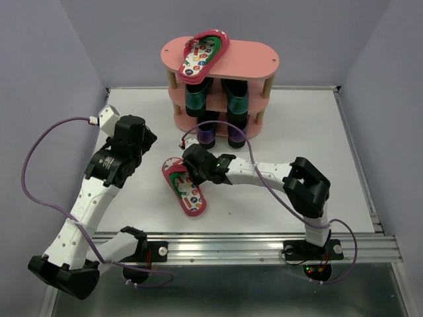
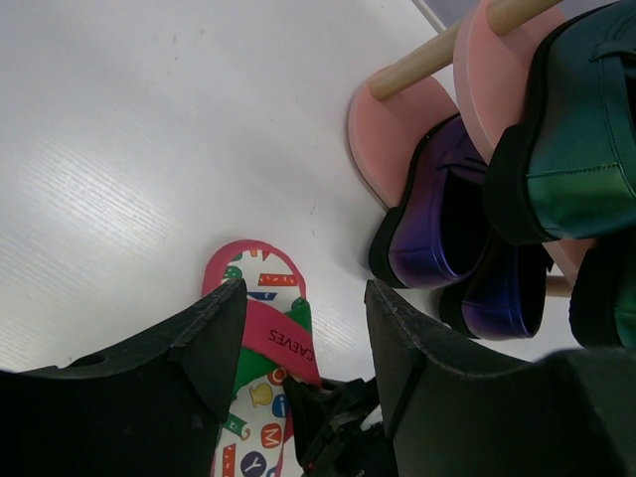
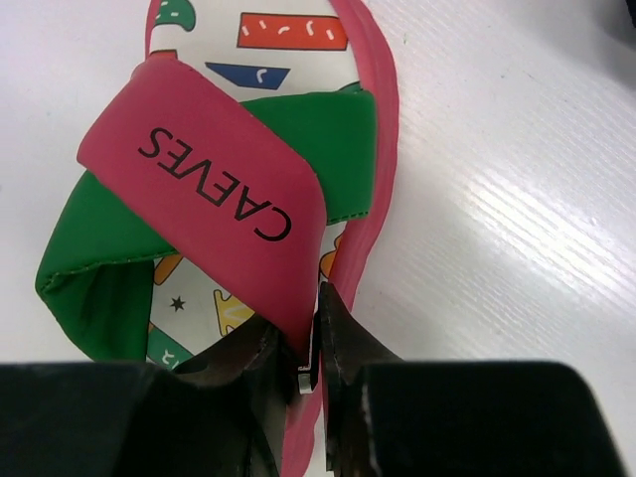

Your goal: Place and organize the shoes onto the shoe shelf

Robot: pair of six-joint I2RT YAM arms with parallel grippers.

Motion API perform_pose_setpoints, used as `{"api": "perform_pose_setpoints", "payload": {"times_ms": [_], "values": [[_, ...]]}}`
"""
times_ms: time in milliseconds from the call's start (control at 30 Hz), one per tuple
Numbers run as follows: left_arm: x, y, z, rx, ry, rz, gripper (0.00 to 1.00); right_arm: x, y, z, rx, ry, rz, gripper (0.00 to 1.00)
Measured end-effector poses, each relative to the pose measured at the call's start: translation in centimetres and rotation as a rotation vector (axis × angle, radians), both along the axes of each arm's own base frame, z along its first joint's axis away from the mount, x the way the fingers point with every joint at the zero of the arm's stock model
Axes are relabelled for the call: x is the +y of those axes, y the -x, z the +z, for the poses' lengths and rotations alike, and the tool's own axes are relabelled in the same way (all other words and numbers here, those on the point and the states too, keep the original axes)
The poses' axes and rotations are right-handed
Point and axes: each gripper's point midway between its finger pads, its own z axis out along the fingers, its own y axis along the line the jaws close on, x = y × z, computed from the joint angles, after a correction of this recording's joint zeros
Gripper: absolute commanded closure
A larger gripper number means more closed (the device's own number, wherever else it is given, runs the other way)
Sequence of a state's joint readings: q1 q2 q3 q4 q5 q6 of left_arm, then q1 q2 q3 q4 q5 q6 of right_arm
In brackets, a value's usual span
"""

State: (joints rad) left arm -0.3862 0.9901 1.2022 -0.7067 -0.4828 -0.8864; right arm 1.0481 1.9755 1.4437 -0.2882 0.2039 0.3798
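- Red strap [image 3: 209, 189] of the loose flip-flop [image 1: 187, 191] is nipped between the fingers of the right gripper [image 3: 310, 348]. The bite takes only the strap's edge, just beside the rim of the sole.
- That flip-flop lies flat on the worktop [image 1: 317, 152], on the near side of the shoe shelf [image 1: 258, 56] and apart from it.
- The left gripper [image 2: 303, 293] hangs part open to the left of the same shoe, pinching nothing. It touches nothing.
- On the shelf, the other flip-flop [image 1: 205, 53] lies slanted across the left half of the top board. The green loafers [image 1: 198, 96] fill the middle tier and the purple loafers [image 1: 207, 135] the bottom one. By my reading, only the right half of the top board is free.
- Risk one: the hold is thin and on soft material. On the lift the sole will likely swing down and hang, and the strap could slide out of the pinch.
- Risk two: a dangling sole carried to the top could catch the board's near edge, nudge the slanted mate, or push a shelf that looks light.
- Risk three: the two arms are fairly close to each other, so a rising right arm could brush the left gripper unless that one makes room.
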Motion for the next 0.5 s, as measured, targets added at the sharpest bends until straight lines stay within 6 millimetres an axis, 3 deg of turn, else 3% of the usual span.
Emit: {"api": "perform_pose_setpoints", "payload": {"times_ms": [100, 167, 500], "values": [[0.2, 0.0, 0.0, 0.000, -0.006, 0.006, 0.38, -0.5, 0.7, 1.7, -0.001, -0.012, 0.026, 0.99], [0.6, 0.0, 0.0, 0.000, -0.014, 0.017, 0.40, -0.9, 1.2, 3.9, -0.011, -0.036, 0.049, 0.99], [2.5, 0.2, 1.6, -0.039, -0.051, 0.077, 0.41, -4.0, 2.6, 20.8, -0.230, -0.263, 0.098, 0.99]]}}
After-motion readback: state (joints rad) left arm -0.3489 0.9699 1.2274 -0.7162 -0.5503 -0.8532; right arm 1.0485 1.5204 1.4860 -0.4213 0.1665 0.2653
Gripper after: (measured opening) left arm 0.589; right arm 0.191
